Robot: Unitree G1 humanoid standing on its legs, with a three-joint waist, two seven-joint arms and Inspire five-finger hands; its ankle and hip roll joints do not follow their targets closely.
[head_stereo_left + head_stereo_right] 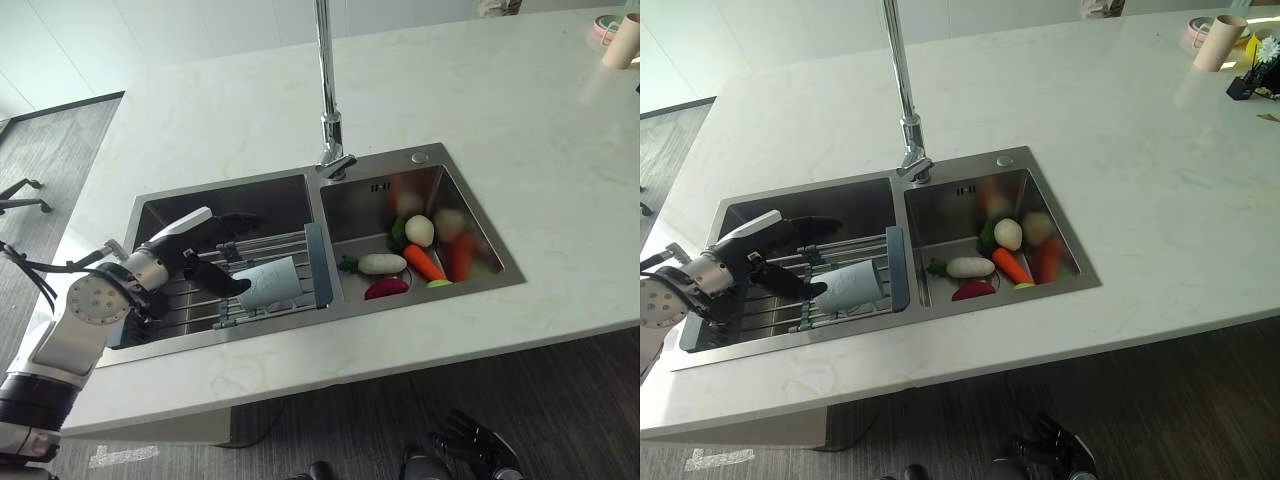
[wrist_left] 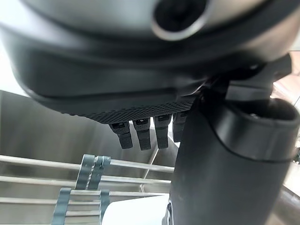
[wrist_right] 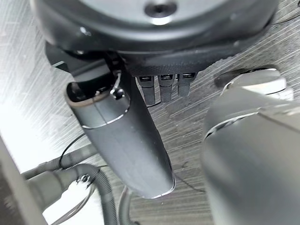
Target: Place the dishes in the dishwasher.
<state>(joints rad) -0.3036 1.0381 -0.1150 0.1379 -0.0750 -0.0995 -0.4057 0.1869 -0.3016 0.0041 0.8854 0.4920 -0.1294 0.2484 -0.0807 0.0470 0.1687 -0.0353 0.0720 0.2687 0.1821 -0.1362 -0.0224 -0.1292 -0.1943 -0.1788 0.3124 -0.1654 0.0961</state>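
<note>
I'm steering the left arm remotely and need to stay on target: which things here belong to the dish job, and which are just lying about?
Job:
- pale blue-white cup lying on its side on the wire rack in the left sink basin
- left hand, open, reaching at it

Lying about:
- toy vegetables in the right basin: orange carrot, white radish
- chrome tap
- beige cardboard tube, far counter corner

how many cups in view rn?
1. A pale blue-white cup lies on its side on the wire rack in the left sink basin, by the left hand. A beige cardboard tube stands upright at the counter's far right corner. Others may be hidden.
</note>
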